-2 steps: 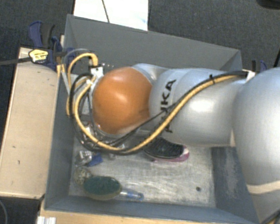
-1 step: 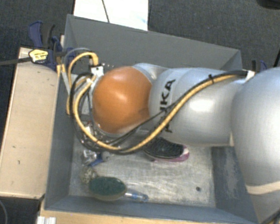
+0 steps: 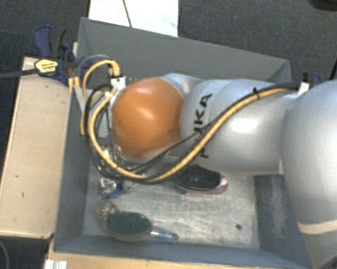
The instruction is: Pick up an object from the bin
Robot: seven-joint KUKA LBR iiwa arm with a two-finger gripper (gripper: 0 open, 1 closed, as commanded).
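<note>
- Hanging low over the left side of the bin (image 3: 187,49), the arm (image 3: 244,129) hides most of the gripper (image 3: 109,186) under its orange cover (image 3: 146,118); open or closed, I cannot tell.
- Just below it a green brush (image 3: 128,225) lies by the front wall; a dark brush (image 3: 202,180) with a pink rim lies under the arm.
- Nothing looks lifted, so the grasp and the raise seem left to do.
</note>
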